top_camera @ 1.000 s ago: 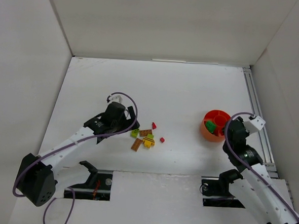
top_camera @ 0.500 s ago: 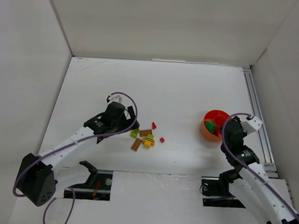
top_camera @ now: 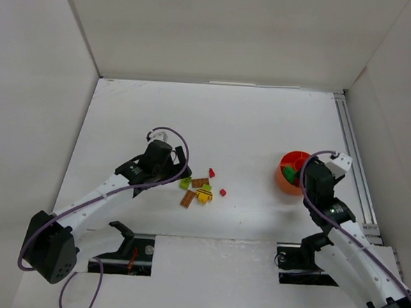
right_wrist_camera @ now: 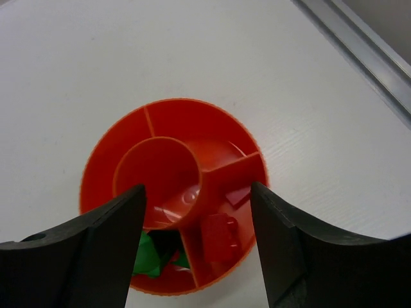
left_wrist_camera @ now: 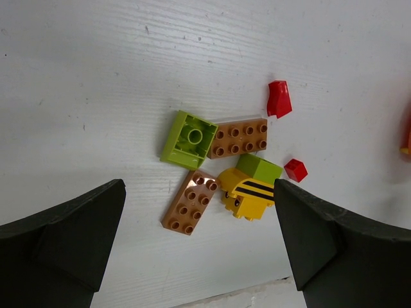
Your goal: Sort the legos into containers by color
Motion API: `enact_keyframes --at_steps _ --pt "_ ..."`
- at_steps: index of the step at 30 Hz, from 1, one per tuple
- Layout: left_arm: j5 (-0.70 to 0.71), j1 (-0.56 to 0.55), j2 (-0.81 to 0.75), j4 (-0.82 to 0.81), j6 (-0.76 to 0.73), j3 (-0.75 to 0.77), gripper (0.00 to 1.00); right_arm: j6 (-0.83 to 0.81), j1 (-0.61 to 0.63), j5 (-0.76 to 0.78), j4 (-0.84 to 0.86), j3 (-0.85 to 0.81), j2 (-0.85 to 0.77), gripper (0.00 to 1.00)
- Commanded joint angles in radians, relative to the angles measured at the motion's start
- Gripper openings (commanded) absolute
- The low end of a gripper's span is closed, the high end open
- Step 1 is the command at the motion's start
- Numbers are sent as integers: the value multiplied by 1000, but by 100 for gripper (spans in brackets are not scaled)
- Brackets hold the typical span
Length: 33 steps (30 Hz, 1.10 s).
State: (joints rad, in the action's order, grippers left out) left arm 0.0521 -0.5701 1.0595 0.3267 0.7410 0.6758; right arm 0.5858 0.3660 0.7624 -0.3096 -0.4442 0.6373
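The loose legos lie in a small cluster on the white table [top_camera: 198, 188]. In the left wrist view I see a lime brick [left_wrist_camera: 188, 139], two orange-brown plates [left_wrist_camera: 238, 138] [left_wrist_camera: 191, 201], a yellow brick with black stripes [left_wrist_camera: 247, 196], a green brick [left_wrist_camera: 259, 168] and two red pieces [left_wrist_camera: 279, 99] [left_wrist_camera: 295, 170]. My left gripper [top_camera: 178, 170] [left_wrist_camera: 199, 256] is open and empty, just left of the cluster. The orange-red divided bowl [top_camera: 289, 167] [right_wrist_camera: 122, 138] holds red bricks [right_wrist_camera: 221, 237] in one compartment and green pieces [right_wrist_camera: 149, 256] in another. My right gripper [top_camera: 304, 179] [right_wrist_camera: 199, 256] is open and empty, right above the bowl.
A metal rail [top_camera: 352, 159] runs along the table's right edge, close to the bowl. White walls [top_camera: 220, 36] enclose the table at the back and both sides. The arm bases sit at the near edge.
My right wrist has shifted left over the bowl's right side. The left arm and the loose legos have not moved.
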Motion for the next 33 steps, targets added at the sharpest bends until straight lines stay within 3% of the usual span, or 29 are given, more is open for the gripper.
enact_keyframes --at_steps 1,6,8,14,16,22,33 --pt "-27 10 -9 -17 -12 41 100 -314 -4 -212 188 -97 30 71" --pt "-60 10 31 -54 -22 30 100 -553 28 -715 192 -246 218 76" --pt "-60 10 43 -54 -22 30 100 -575 86 -777 178 -304 335 77" --pt "-60 10 40 -54 18 -2 100 -584 368 -684 201 -428 597 77" --pt "-72 10 19 -54 29 -18 100 -561 404 -667 201 -497 726 72" --pt "-63 19 -15 -44 58 -53 100 -526 455 -722 268 -608 979 67" --pt "-54 19 -90 -12 67 -74 100 -448 455 -641 268 -674 1167 62"
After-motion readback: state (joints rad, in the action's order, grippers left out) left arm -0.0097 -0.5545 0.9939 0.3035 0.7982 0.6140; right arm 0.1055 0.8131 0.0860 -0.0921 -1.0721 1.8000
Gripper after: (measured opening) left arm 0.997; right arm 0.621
